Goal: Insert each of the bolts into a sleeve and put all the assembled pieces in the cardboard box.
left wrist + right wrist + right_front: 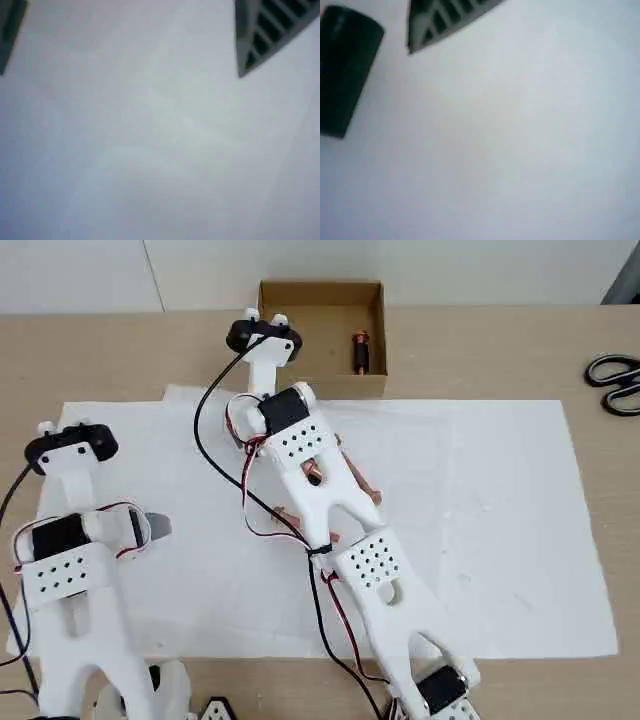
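The cardboard box point(322, 298) stands at the back edge of the white paper, with one copper assembled piece point(360, 350) lying inside it. Several copper bolts and sleeves point(358, 480) lie on the paper, partly hidden under the right arm. That arm stretches from the front toward the box, its wrist point(285, 412) just short of the box's front wall. In the right wrist view, my right gripper point(395, 45) hangs over the paper with a black sleeve at its fingers. My left gripper point(121, 75) stands open above bare paper at the left, its ribbed finger point(265, 35) far from the other, with nothing between them.
White paper point(480, 520) covers most of the table. Black-handled scissors point(615, 382) lie on the bare wood at the far right. Black cables point(215, 455) trail from both arms across the paper.
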Robot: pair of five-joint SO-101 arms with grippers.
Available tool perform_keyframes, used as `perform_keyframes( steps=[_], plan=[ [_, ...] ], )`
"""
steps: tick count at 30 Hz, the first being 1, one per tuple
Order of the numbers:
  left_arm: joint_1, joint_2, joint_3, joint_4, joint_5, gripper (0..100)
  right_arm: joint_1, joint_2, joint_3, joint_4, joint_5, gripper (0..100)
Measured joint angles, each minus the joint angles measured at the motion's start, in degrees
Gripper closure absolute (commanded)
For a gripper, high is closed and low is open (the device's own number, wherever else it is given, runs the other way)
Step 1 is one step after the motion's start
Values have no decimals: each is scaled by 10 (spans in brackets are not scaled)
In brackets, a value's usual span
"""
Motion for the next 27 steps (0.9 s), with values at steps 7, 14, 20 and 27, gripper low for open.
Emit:
perform_keyframes(
  steps=[7,14,20,27],
  plan=[
    [0,0,0,0,0,720,0,0,13,-25,13,830],
    [0,0,2,0,0,720,0,0,81,-82,16,830],
    [0,0,2,0,0,720,0,0,116,-112,16,830],
    [0,0,2,0,0,720,0,-2,152,-130,17,833]
  ],
)
